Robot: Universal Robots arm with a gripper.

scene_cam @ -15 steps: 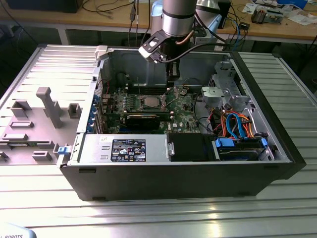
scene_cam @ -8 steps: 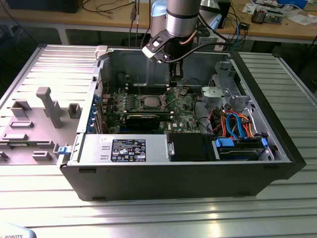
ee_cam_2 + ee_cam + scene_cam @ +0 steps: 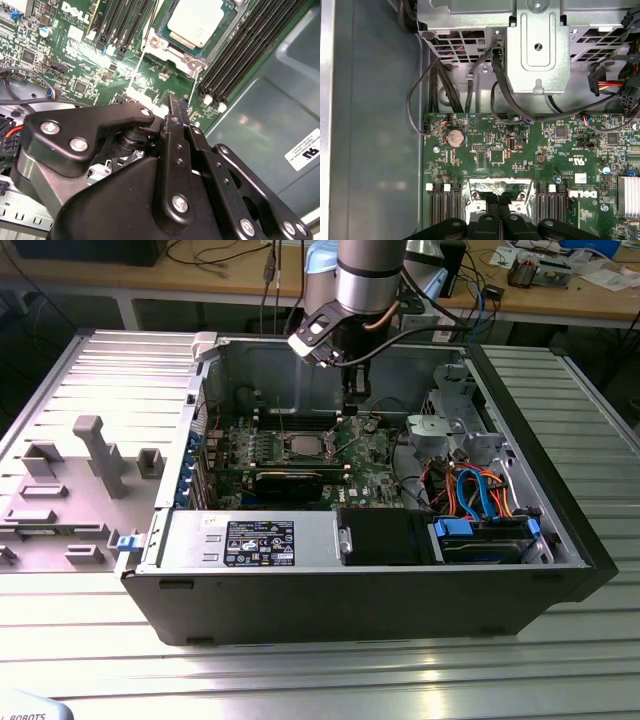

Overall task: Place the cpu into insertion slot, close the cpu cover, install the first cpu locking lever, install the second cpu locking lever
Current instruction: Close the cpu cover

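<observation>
The cpu (image 3: 196, 20), a silver-grey square chip, sits in the insertion slot (image 3: 305, 446) on the green board. The cpu cover (image 3: 151, 43), a thin silver frame, appears to lie flat around the chip. Two thin metal levers (image 3: 142, 67) stick up from the socket's corners. My gripper (image 3: 172, 102) hangs above the board just beside the socket, and its black fingers (image 3: 492, 205) are shut together with nothing between them. In the exterior view the gripper (image 3: 353, 405) is at the back of the open computer case, to the exterior view's right of the socket.
Black memory slots (image 3: 240, 55) flank the socket. A long black expansion card (image 3: 290, 480) lies in front of it. A metal drive cage (image 3: 537, 45) with black cables (image 3: 445, 85) stands beyond the board. A grey fixture plate (image 3: 70, 490) sits at the exterior view's left.
</observation>
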